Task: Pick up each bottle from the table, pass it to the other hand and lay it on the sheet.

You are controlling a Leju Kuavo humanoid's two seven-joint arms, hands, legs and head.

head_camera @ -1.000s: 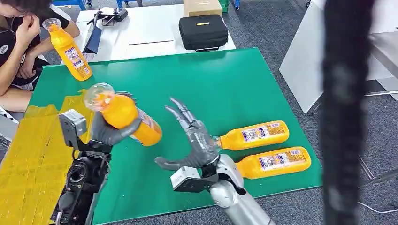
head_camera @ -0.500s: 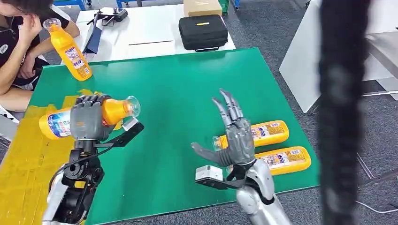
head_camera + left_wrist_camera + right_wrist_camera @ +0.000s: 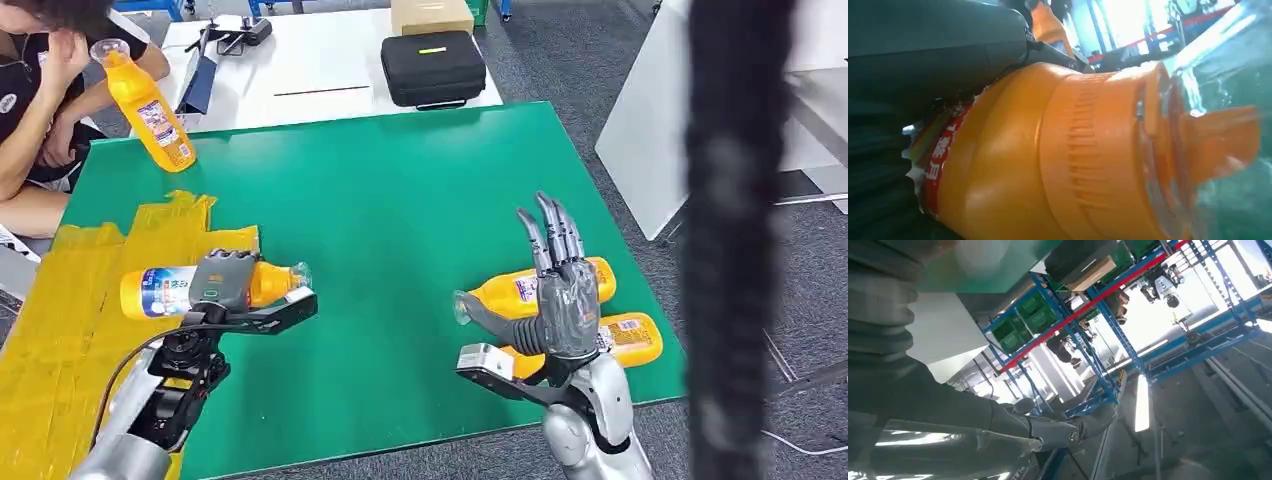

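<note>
1. The left hand (image 3: 222, 282) is wrapped around the middle of an orange juice bottle (image 3: 160, 290), which lies on its side just above the yellow sheet (image 3: 60, 330), base towards the table's left edge and clear cap (image 3: 297, 277) pointing over the green table mat (image 3: 380, 200). If the fingers let go before the bottle touches down, it may bounce — a round body on its side then rolls freely.
2. The cap end overhangs the sheet's edge. Set down here, the bottle could settle half on the mat rather than on the sheet.
3. The left wrist view shows the bottle's neck and shoulder (image 3: 1058, 160) pressed close against the palm; fingers opening unevenly could drag or spin it.
4. The right hand (image 3: 555, 290) holds nothing, fingers spread and pointing up, directly over two more juice bottles: the farther bottle (image 3: 500, 290) and the nearer bottle (image 3: 630, 338), lying side by side near the table's right edge. A careless descent could knock one towards that edge — or wedge the fingers between them.
5. A person (image 3: 40, 90) sits at the far left corner, where a fourth bottle (image 3: 145, 105) stands on the table; a wide left-arm swing risks contact.
</note>
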